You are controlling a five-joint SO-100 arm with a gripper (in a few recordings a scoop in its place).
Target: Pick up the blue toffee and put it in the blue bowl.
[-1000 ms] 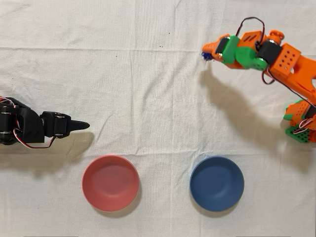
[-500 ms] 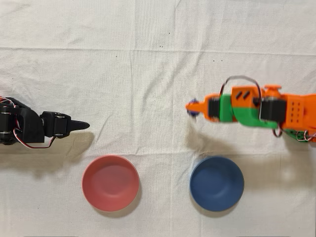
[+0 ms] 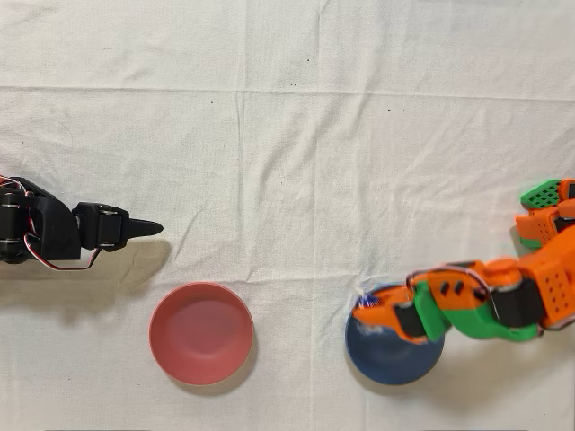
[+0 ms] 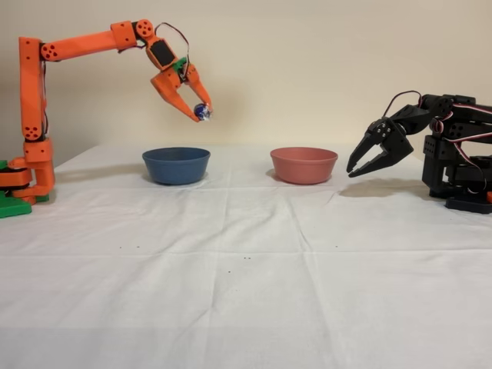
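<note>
My orange gripper is closed on the shiny blue foil toffee, high over the matte dark-blue bowl at its rim; only release remains.

We count two bowls on the white cloth: one blue bowl and one red-pink bowl just beside it. We count one blue toffee, up above the blue bowl's rim. We count two arms: one orange arm reaching over the blue bowl, and one idle black arm on the far side of the red-pink bowl.
</note>
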